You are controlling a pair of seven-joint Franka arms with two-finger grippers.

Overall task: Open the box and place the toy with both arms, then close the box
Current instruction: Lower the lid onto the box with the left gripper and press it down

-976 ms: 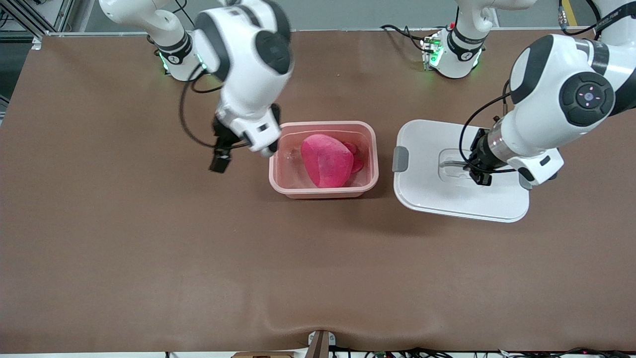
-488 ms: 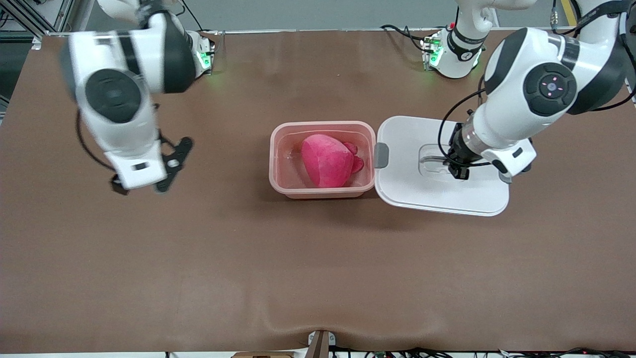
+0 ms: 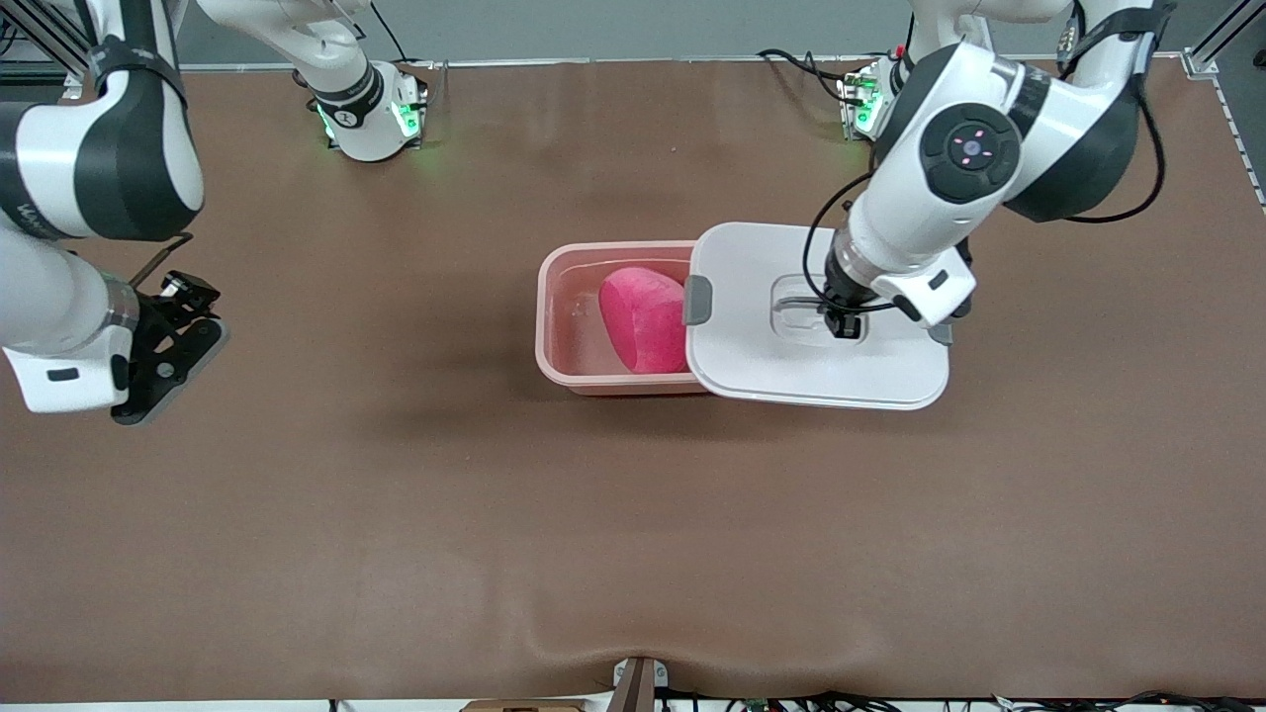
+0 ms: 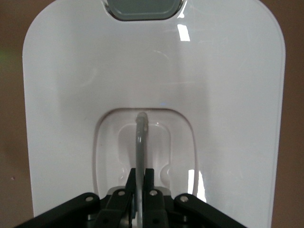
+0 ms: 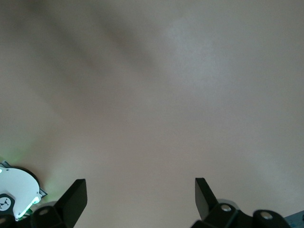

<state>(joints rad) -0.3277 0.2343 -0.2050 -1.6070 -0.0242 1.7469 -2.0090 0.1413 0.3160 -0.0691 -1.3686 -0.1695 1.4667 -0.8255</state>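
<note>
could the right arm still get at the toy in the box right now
Probably yes, but the gap is narrowing. The lid, held by the shut left gripper, already covers part of the toy. The open right gripper is off at its own end of the table.

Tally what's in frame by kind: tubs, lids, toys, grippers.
Tub: 1, pink, uncovered at the right arm's end
Lid: 1, white, partly over the tub, held by its handle
Toy: 1, hot pink, in the tub
Grippers: 2, left gripper shut on the lid's handle, right gripper open over bare table
Total: 5
</note>
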